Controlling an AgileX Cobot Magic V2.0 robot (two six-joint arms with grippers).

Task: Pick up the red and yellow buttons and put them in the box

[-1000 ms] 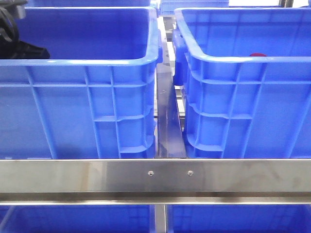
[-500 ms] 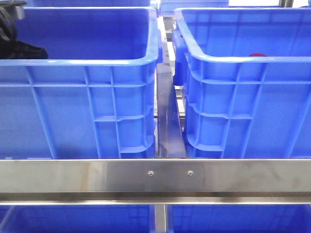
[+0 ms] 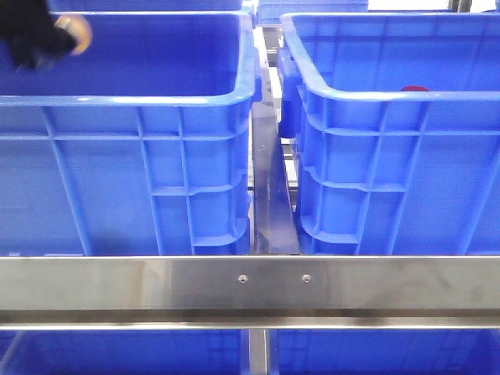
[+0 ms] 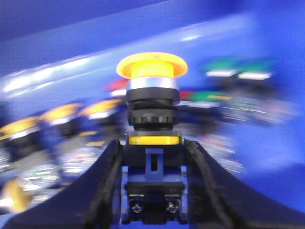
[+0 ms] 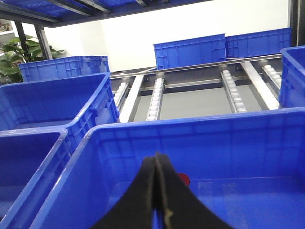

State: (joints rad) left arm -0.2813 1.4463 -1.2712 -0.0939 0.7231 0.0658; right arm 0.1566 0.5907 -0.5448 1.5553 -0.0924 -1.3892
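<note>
The left hand point(image 4: 152, 210) pinched the yellow button point(image 4: 152, 71) above the left crate point(image 3: 156, 101). The right hand point(image 5: 157, 191), pressed together, hung over the box point(image 5: 200, 129) holding the red button point(image 5: 183, 179).

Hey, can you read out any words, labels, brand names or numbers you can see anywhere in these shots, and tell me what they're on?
No readable text in any view.
Blue crates: ribbed walls show no lettering or numbers.
Steel rail in the front view: only two screw heads, no markings.
Yellow button held in the left gripper: no legible print; the left wrist view is motion-blurred, so the buttons behind it cannot be read either.
Red button near the right gripper: too small to tell.
</note>
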